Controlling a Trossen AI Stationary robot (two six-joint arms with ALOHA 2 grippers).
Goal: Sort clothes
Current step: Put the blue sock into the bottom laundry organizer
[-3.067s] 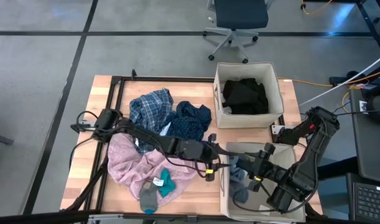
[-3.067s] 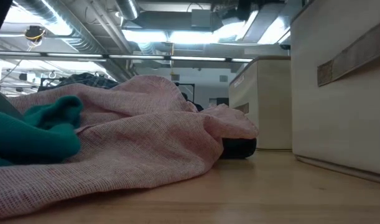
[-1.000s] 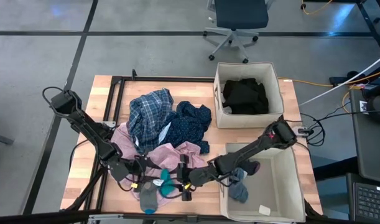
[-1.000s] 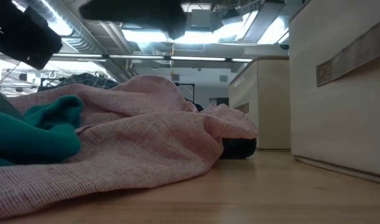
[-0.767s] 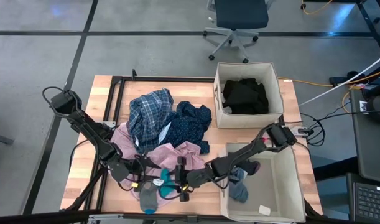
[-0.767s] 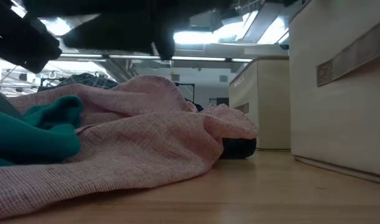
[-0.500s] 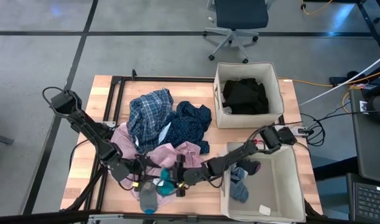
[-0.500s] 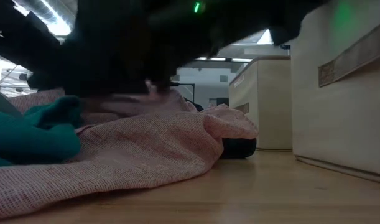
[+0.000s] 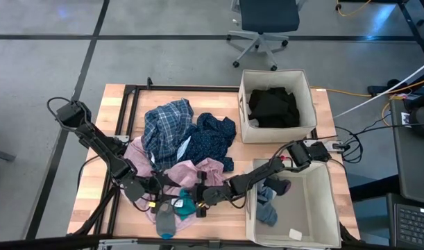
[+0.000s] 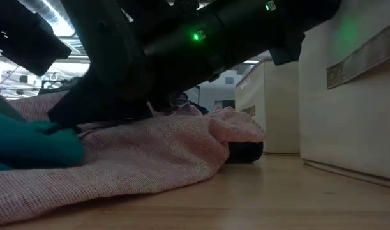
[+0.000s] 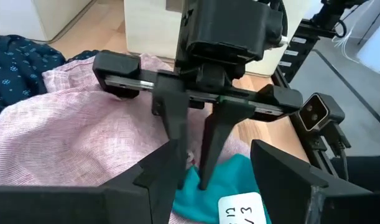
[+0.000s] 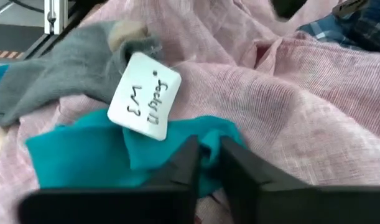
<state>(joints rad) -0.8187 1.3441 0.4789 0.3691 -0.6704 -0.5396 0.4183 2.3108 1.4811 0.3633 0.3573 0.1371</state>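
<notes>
A teal sock [image 9: 186, 206] with a white tag [image 12: 143, 94] lies on a pale pink garment [image 9: 198, 172] near the table's front edge. A grey sock [image 9: 164, 222] lies beside it. My right gripper [image 9: 199, 201] has come down onto the teal sock, its fingers almost together on the fabric [image 12: 209, 158]. My left gripper [image 9: 158, 198] is open and empty just left of the sock, facing the right gripper [image 11: 193, 171]. A blue plaid garment [image 9: 166, 125] and a navy dotted one [image 9: 215, 135] lie behind the pink garment. My right gripper pinches a raised fold of the teal sock [image 12: 205, 138] between its two fingers, a little way from the white tag. The fingers [image 11: 209, 143] point shallowly down, slanting in from the table's right. The sock lies on the pink garment.
A beige bin [image 9: 243, 104] at the back right holds black clothes [image 9: 273, 105]. A second beige bin [image 9: 250, 212] at the front right holds greyish socks [image 9: 267, 201]. A black frame [image 9: 132, 97] edges the table's left side. Bare wood shows at the front.
My right gripper has moved toward the table's left edge and down, from above the front right bin onto the teal sock. The low view shows it come down behind the near part of the pink garment. The clothes lie as before.
</notes>
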